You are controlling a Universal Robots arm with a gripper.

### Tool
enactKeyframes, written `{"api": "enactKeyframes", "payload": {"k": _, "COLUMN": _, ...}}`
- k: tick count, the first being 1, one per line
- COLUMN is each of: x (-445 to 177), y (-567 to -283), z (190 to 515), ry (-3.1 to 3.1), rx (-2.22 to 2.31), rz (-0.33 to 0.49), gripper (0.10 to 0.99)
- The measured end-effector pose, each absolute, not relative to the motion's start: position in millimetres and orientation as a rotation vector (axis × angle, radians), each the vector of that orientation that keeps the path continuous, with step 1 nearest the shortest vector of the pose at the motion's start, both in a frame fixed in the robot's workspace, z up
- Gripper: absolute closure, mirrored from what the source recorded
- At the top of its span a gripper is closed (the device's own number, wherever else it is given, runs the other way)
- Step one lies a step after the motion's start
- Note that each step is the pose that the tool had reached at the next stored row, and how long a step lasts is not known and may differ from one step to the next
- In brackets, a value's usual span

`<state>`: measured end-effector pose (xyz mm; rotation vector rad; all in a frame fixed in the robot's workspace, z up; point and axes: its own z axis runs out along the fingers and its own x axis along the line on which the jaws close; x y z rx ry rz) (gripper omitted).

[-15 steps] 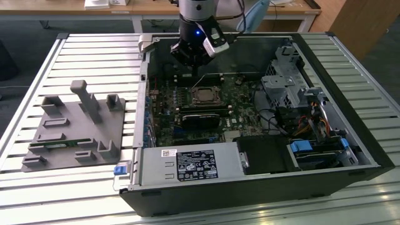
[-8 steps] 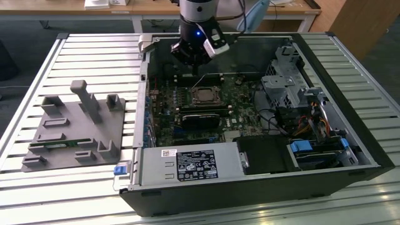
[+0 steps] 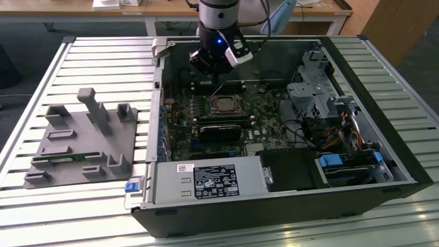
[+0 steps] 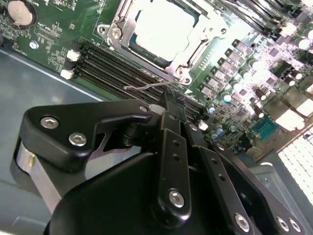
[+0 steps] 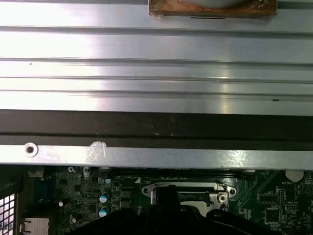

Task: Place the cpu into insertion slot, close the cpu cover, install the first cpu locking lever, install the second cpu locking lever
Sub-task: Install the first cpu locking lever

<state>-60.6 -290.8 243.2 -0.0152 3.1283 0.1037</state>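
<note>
The black gripper (image 4: pixel 172 100) has its fingers together, tips at a thin steel-wire locking lever (image 4: pixel 146 86). The small silvery square cpu (image 4: pixel 164 27) lies seated under the silvery frame-shaped cpu cover (image 4: pixel 203 39). The lever is probably springy and slippery, best caught near its free end.

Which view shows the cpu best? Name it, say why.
The second wrist view: the cpu lies close, inside its metal frame. The exterior view shows it small and far; the first wrist view catches the frame's edge.
</note>
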Motion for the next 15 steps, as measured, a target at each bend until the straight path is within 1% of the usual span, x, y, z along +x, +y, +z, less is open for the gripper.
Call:
{"api": "enactKeyframes", "payload": {"k": 3, "x": -60.4, "y": -290.7, "z": 240.5, "ry": 3.129, "rx": -0.092, "rz": 0.104, "gripper": 0.969}}
{"api": "enactKeyframes", "payload": {"k": 15, "x": -50.7, "y": -284.6, "z": 236.1, "ry": 3.129, "rx": -0.081, "rz": 0.101, "gripper": 0.969}}
